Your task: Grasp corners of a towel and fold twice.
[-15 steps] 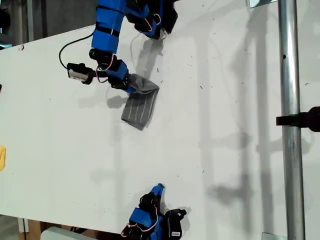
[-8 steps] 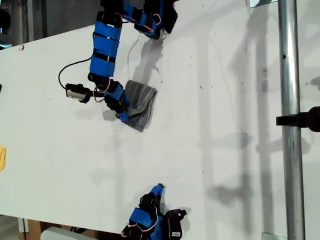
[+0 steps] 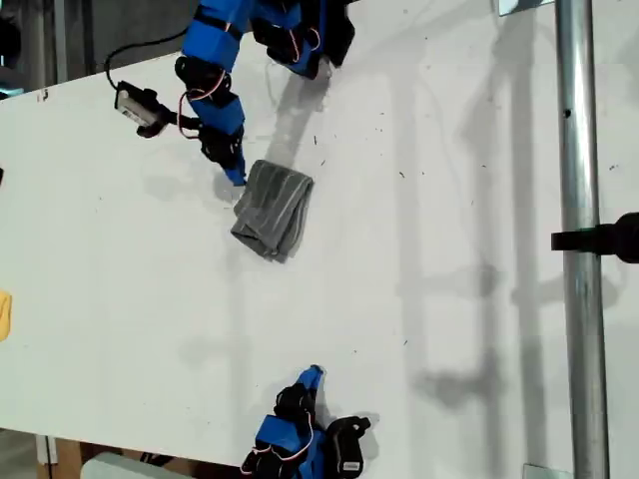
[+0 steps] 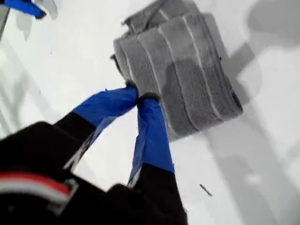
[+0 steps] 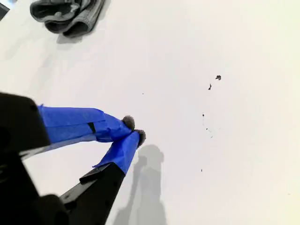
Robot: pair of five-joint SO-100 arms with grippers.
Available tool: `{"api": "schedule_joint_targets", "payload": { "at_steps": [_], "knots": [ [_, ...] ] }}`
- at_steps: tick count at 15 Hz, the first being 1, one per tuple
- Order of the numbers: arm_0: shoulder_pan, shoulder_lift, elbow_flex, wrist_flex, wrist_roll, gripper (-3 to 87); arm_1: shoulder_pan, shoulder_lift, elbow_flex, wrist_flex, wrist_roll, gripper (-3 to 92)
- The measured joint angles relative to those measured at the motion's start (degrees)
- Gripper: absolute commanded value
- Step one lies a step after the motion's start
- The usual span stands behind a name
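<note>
My first gripper (image 4: pixel 143 96) is hovering with its two blue fingers pressed tip to tip, closed on nothing, just off one edge of the towel (image 4: pixel 180 65). In the exterior view this gripper (image 3: pixel 236 178) is pointing down at the white table (image 3: pixel 449 259) right beside the towel's (image 3: pixel 272 210) upper corner on that view's left, and its arm is bending back up to a base above the towel at the top of the picture. There is one towel, lying flat on the table as a folded grey bundle with thin white stripes; whether the fingertips are touching the cloth I cannot tell.

There are two arms, each with one gripper. My second gripper (image 5: pixel 133 130) is also sitting with its fingertips together, empty, over bare table, well apart from the towel (image 5: pixel 65 14). In the exterior view it (image 3: pixel 314 374) is resting far below the towel, arm tucked low.
</note>
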Motion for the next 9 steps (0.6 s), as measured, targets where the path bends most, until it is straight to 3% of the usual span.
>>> {"api": "schedule_joint_targets", "payload": {
  "at_steps": [1,2,4,5,6,9],
  "knots": [
    [0.0,0.0,0.0,0.0,2.2,-1.8,-3.4,9.7,8.8,2.2,1.9,-0.3],
    [-0.4,0.0,0.0,0.0,9.6,-1.8,-5.5,19.9,16.6,6.7,4.1,-0.3],
    [0.0,0.0,0.0,0.0,31.3,-1.9,-11.2,39.9,27.0,16.8,8.8,-0.3],
    [0.0,0.0,0.0,0.0,34.5,-1.9,-12.0,49.0,31.7,21.9,11.5,1.9],
    [0.0,0.0,0.0,0.0,35.7,-1.9,-13.9,51.3,34.2,24.4,14.3,10.4],
    [0.0,0.0,0.0,0.0,36.4,-1.9,-16.3,53.3,35.9,25.7,22.1,10.3]
  ]
}}
